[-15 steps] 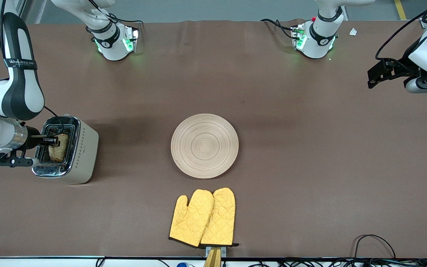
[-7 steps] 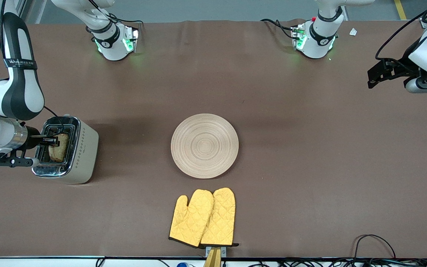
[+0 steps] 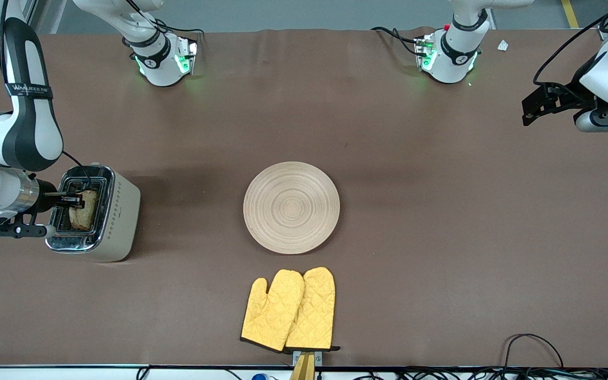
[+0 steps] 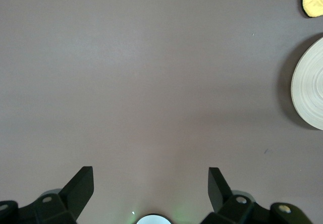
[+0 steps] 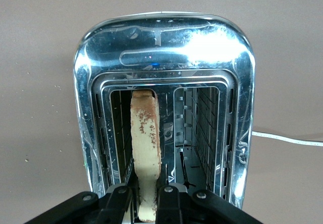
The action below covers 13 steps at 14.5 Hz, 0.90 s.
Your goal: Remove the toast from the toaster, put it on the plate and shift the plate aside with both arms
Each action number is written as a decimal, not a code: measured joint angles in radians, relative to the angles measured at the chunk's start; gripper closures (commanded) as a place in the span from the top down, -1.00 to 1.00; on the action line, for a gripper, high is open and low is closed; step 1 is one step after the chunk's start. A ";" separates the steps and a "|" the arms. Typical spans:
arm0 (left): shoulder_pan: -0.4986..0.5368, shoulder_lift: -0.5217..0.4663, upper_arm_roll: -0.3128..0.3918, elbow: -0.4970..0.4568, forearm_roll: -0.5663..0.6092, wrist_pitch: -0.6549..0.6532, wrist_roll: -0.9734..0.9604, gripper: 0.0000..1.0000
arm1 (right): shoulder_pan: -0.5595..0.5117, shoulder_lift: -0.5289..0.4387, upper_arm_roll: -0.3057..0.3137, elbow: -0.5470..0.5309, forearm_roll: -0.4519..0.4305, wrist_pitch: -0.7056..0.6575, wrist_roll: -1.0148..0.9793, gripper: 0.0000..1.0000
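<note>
The toast (image 3: pixel 85 210) stands upright in a slot of the chrome-topped toaster (image 3: pixel 119 221) at the right arm's end of the table. My right gripper (image 3: pixel 76 200) is over the toaster, shut on the toast's edge; the right wrist view shows the toast (image 5: pixel 145 148) pinched between my right gripper's (image 5: pixel 146 204) two black fingers (image 5: pixel 117 204). The round beige plate (image 3: pixel 291 207) lies bare in the middle of the table; its rim shows in the left wrist view (image 4: pixel 308 93). My left gripper (image 3: pixel 530 111) waits open and empty above bare table at the left arm's end, and shows in the left wrist view (image 4: pixel 150 183).
Two yellow quilted oven mitts (image 3: pixel 289 310) lie nearer to the front camera than the plate. Cables (image 3: pixel 531 348) lie by the table's front edge at the left arm's end. A white cord (image 5: pixel 287 139) runs from the toaster.
</note>
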<state>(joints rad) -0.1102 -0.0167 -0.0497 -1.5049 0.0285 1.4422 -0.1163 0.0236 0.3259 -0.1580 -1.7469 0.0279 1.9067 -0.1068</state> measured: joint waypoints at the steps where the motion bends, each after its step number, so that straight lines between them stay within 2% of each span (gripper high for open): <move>1: -0.002 0.000 0.000 0.000 0.000 0.000 0.000 1.00 | 0.000 0.000 0.000 0.000 0.000 0.000 0.000 -0.69; 9: -0.005 0.000 -0.001 0.000 0.000 0.000 0.000 1.00 | 0.000 0.000 0.000 0.000 0.000 0.000 0.000 -0.70; 13: -0.004 0.000 0.000 0.000 0.000 0.000 0.000 1.00 | 0.000 0.000 0.000 0.000 0.000 0.000 -0.001 -0.78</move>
<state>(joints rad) -0.1146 -0.0167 -0.0500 -1.5049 0.0285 1.4422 -0.1163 0.0236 0.3259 -0.1580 -1.7468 0.0279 1.9067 -0.1074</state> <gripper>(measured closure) 0.000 0.872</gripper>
